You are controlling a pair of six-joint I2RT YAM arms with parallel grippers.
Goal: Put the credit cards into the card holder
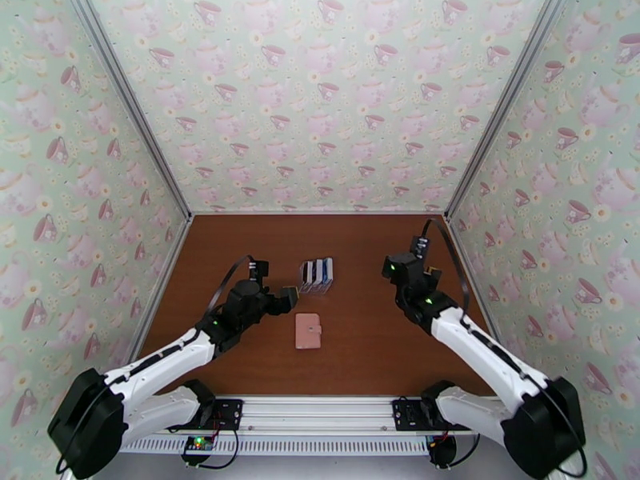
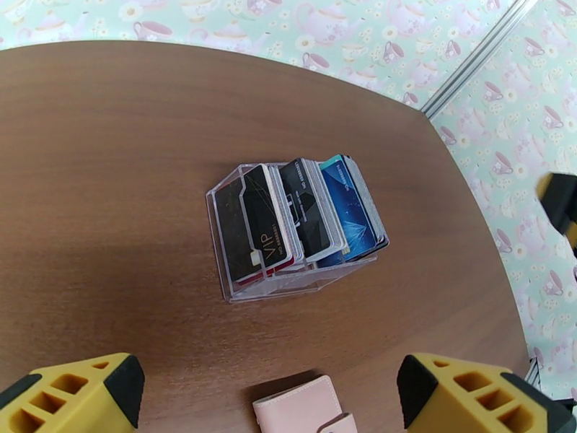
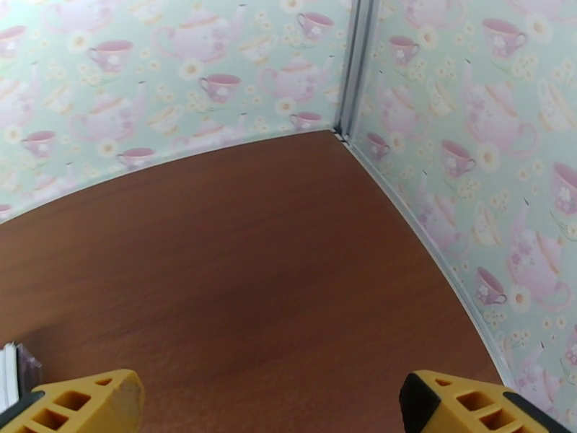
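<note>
The credit cards (image 2: 306,211), black, white and blue, stand on edge in a clear slotted rack (image 2: 288,286) at the table's middle; from above they show as cards (image 1: 317,273). The card holder (image 1: 308,330), a closed pink wallet with a snap tab, lies flat just in front of the rack, and its top edge shows as the card holder (image 2: 299,409) in the left wrist view. My left gripper (image 1: 289,298) hovers open, left of the rack and above the wallet's far-left corner, with its yellow fingertips (image 2: 79,395) spread wide and nothing between them. My right gripper (image 1: 398,267) stands open and empty to the right of the rack.
A brown table (image 1: 368,346) is boxed in by teapot-patterned walls (image 1: 320,98) on three sides. A corner of the rack (image 3: 14,366) shows at the lower left of the right wrist view, with the far right wall corner (image 3: 346,131) ahead.
</note>
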